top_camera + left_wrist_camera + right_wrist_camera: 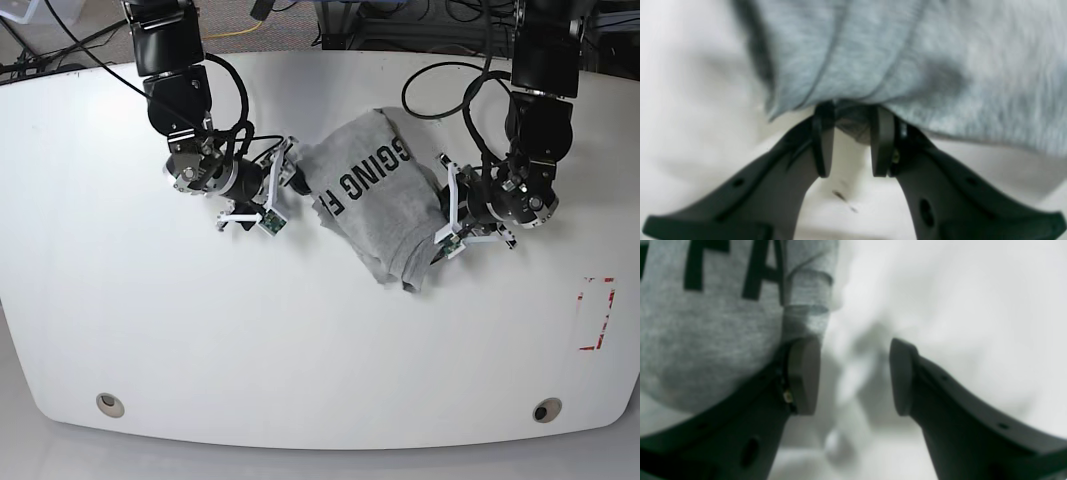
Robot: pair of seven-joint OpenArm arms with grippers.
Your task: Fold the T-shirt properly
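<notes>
The light grey T-shirt (375,210) lies crumpled mid-table, slanting from upper left to lower right, with black block lettering (362,178) facing up. At the shirt's right edge, my left gripper (443,215) is shut on a bunched fold of the fabric; the wrist view shows the T-shirt (907,60) pinched between the tips of the left gripper (851,116). My right gripper (285,185) stands open at the shirt's upper left corner. In its wrist view the right gripper (855,373) holds nothing, and the T-shirt (713,333) lies beside its left finger (803,376).
The white table (320,340) has a red-taped rectangle (597,313) near its right edge and two round grommets (110,404) (545,410) by the front edge. Cables and equipment run along the back behind both arm bases.
</notes>
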